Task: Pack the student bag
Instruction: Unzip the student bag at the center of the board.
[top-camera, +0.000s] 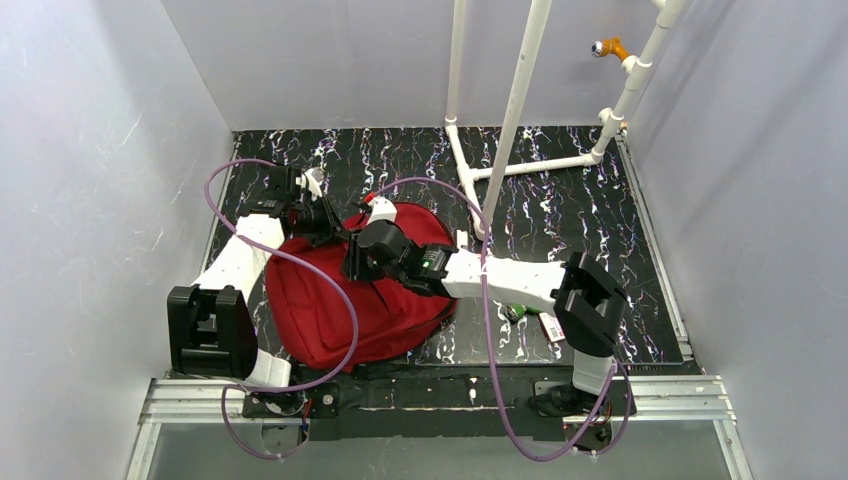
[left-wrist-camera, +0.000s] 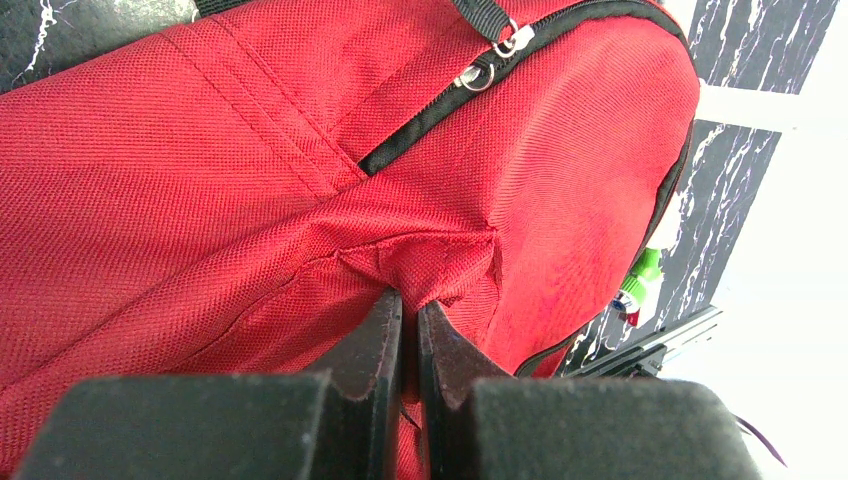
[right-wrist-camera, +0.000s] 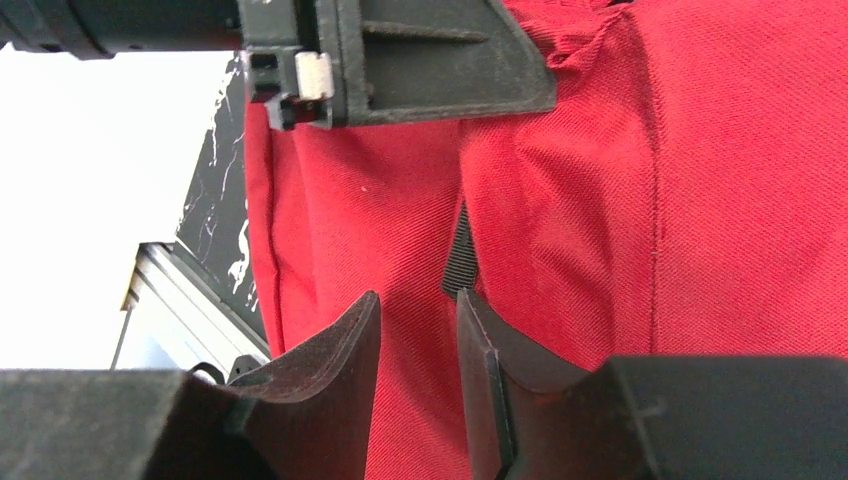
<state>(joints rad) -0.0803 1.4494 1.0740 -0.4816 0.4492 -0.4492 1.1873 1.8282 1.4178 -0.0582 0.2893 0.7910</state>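
The student bag (top-camera: 330, 310) lay flat on the black bench (top-camera: 600, 220), near the front edge, between the two arms. The left hand (left-wrist-camera: 410, 308) was squeezed tight on a little fold of the bag's red cloth, at the bag's far left edge. Its two fingers almost met, with only cloth between them. The right hand (right-wrist-camera: 418, 300) was over the middle of the bag with its fingers a bit apart (not wide). Red cloth and a thin black strip (right-wrist-camera: 458, 255) showed just past the tips, but I could not tell if it had hold of any. A silver zip pull (left-wrist-camera: 490, 65) lay on the bag. Something small and green (left-wrist-camera: 648, 268) peeked out beside the bag's edge.
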